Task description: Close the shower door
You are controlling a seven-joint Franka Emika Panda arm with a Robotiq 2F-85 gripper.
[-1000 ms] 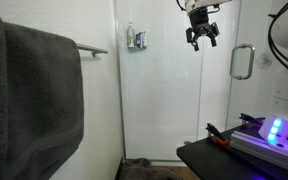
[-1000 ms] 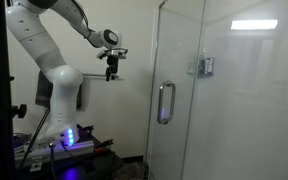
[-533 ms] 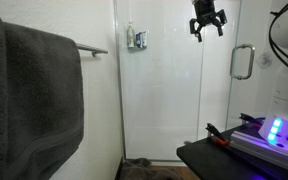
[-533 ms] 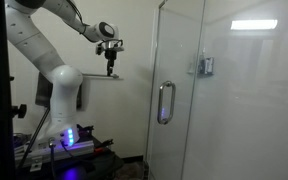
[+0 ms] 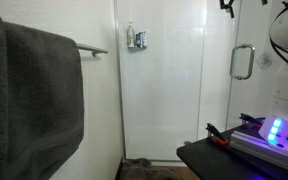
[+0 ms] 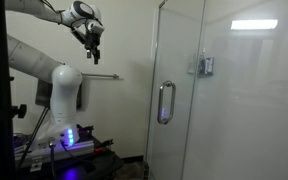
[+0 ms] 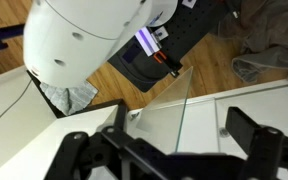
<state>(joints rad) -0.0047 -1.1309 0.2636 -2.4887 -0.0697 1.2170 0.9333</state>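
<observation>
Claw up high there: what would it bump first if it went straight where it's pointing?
The claw points down. It would probably hit the black robot stand with the blue light first, though depth is unclear. The shower door stands off to its side.

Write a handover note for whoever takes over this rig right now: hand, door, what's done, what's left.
The hand is open and empty, raised high and well apart from the glass.
The shower door stands upright, and nothing touches its chrome handle. Whether the door is ajar, and by how much, cannot be told from these views.
Done: nothing visible, no contact made.
Left: bring the hand to the door and push it shut.
</observation>
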